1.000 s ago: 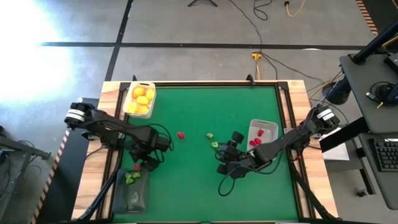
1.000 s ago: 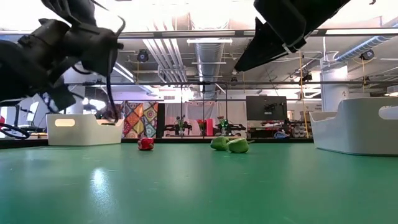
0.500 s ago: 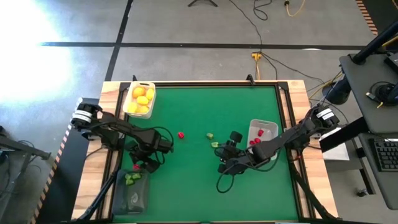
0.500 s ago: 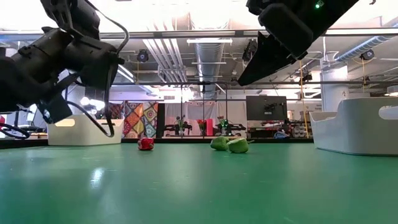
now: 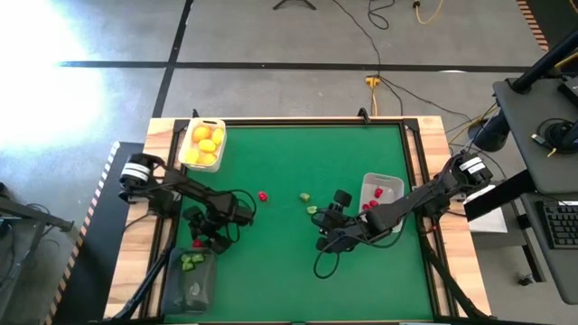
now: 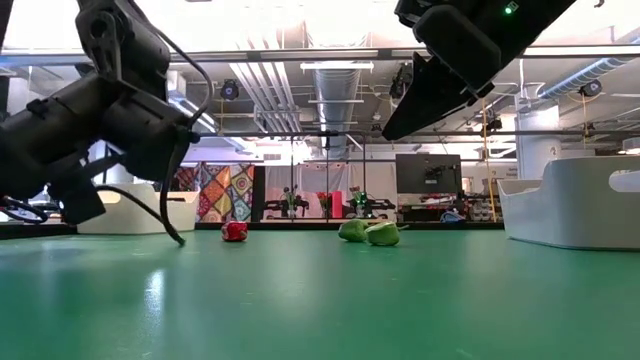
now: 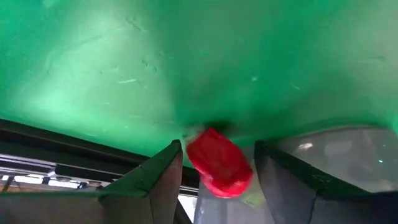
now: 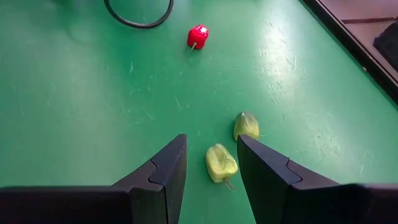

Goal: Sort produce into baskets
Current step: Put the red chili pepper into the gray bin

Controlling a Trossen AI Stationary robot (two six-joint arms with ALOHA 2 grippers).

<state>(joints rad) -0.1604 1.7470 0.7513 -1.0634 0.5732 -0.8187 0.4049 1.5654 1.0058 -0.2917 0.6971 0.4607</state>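
My left gripper [image 5: 202, 236] is open, low over the table's near left, just beyond the dark translucent basket [image 5: 188, 282], which holds green pieces. Its fingers stand on either side of a red piece [image 7: 217, 163] lying on the green table; I cannot tell whether they touch it. My right gripper [image 5: 321, 220] is open and raised above two green pieces [image 8: 221, 163] [image 8: 247, 126] lying mid-table. Another red piece [image 5: 263, 195] lies farther left. The white basket [image 5: 203, 144] holds yellow fruits. The pale grey-white basket [image 5: 381, 194] holds red pieces.
A black cable loop [image 8: 138, 15] from the left arm hangs to the left of the loose red piece. The table's wooden rim [image 5: 163, 135] runs along both sides. Open green surface lies between the two arms and toward the near edge.
My left gripper has gone down toward the table and the red piece beside the dark basket, with its arm swinging in from the left. My right gripper has shifted slightly toward the green pieces. The produce has stayed in place.
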